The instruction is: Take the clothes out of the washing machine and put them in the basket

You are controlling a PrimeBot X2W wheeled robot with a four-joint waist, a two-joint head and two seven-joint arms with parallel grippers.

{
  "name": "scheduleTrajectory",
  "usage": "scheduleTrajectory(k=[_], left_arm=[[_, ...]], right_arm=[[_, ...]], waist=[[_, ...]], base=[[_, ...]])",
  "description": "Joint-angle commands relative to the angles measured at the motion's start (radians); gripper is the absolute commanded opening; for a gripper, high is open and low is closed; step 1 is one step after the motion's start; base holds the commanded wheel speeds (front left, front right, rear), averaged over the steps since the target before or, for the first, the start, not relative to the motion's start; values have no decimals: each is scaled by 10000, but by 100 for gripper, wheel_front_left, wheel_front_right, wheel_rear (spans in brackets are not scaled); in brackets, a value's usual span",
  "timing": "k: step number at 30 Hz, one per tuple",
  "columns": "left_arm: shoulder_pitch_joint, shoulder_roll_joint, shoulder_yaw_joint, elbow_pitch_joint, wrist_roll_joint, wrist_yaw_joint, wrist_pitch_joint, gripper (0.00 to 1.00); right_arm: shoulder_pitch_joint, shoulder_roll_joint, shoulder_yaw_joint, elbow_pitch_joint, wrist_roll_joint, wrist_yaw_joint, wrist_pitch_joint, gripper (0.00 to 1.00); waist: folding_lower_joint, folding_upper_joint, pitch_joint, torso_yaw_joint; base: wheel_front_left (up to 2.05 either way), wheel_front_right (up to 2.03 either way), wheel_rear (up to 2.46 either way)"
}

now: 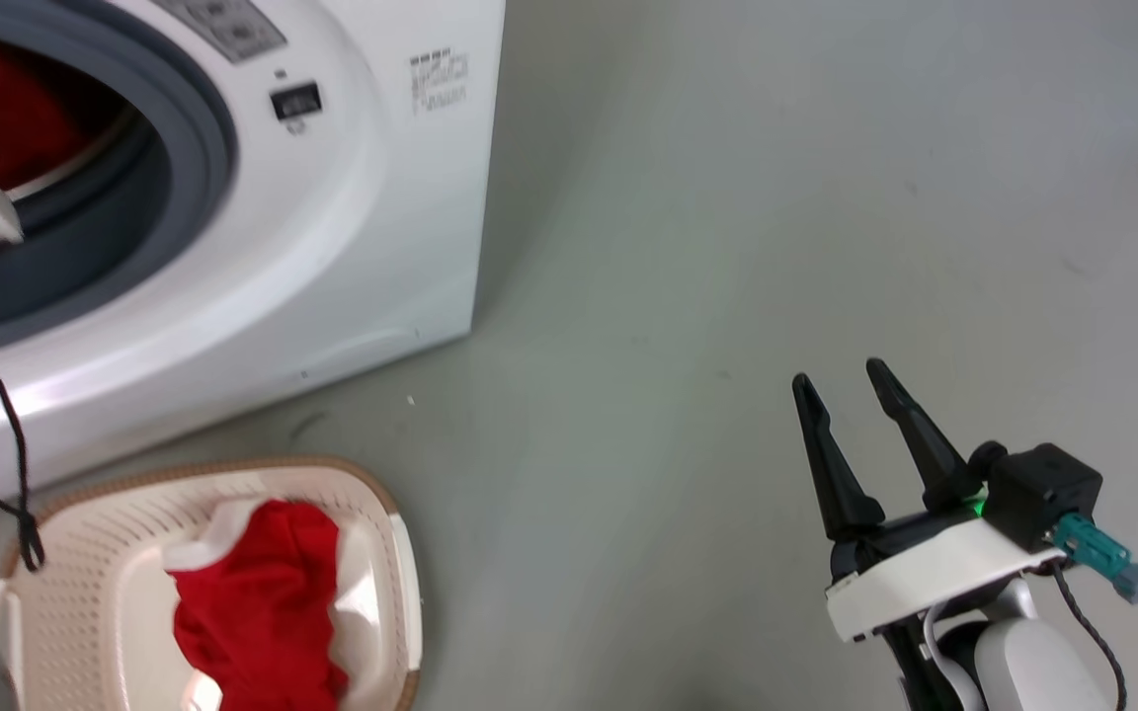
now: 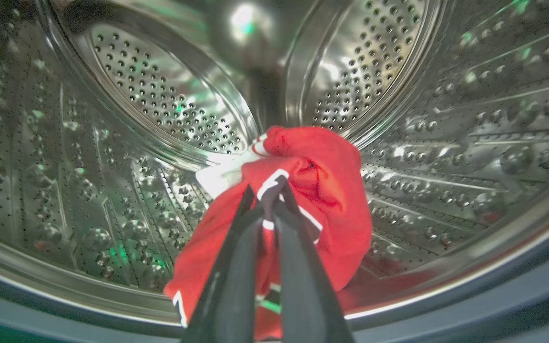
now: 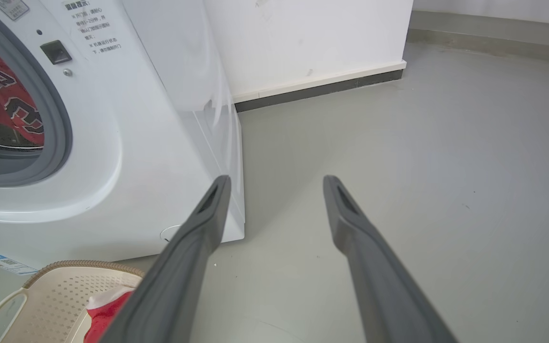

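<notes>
Pinching a fold of white-trimmed red cloth, our left pincer stands nearly closed deep in the drum. Its two dark fingers meet on the jersey, which bunches at the tips and trails down to the drum's lower wall. We judge the step to be drawing this jersey out. To do it well we should pull straight back through the grey door seal, lift enough that the hanging tail clears the lip instead of snagging, and hold the pinch firm, since we have only one thin fold. Outside the washing machine, the basket sits just beside its front with another red garment already inside. Our right pincer hangs wide open and empty over the floor, well apart.
</notes>
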Motion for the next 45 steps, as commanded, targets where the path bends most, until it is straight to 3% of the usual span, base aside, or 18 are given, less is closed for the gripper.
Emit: scheduleTrajectory(k=[1, 13, 20, 34, 39, 45], left_arm=[[518, -97, 170, -369, -95, -53, -75, 0], [3971, -955, 856, -2820, -176, -140, -82, 0], [5847, -1787, 789, -4535, -204, -118, -78, 0], [9677, -3133, 19, -8585, -241, 352, 636, 0], [10591, -3454, -264, -8842, -377, 409, 824, 0], [10799, -3682, -277, -7538, -648, 324, 449, 0]], right_arm=[[268, 11, -63, -43, -49, -7, 98, 100], [1176, 13, -278, -238, -163, -7, 506, 100], [1610, 13, -537, -421, -284, -7, 684, 100], [2124, 14, -922, -905, -469, -7, 1024, 100], [1923, 13, -930, -1123, -510, -7, 1119, 100], [1606, 13, -880, -1303, -546, -7, 1172, 100]], waist=[[1, 0, -984, 133], [1, 0, -2923, 457], [1, 0, -3654, 956], [1, 0, -3919, 2009], [1, 0, -3549, 2216], [1, 0, -2748, 2191]], base=[[0, 0, 0], [0, 0, 0], [0, 0, 0], [0, 0, 0], [0, 0, 0], [0, 0, 0]])
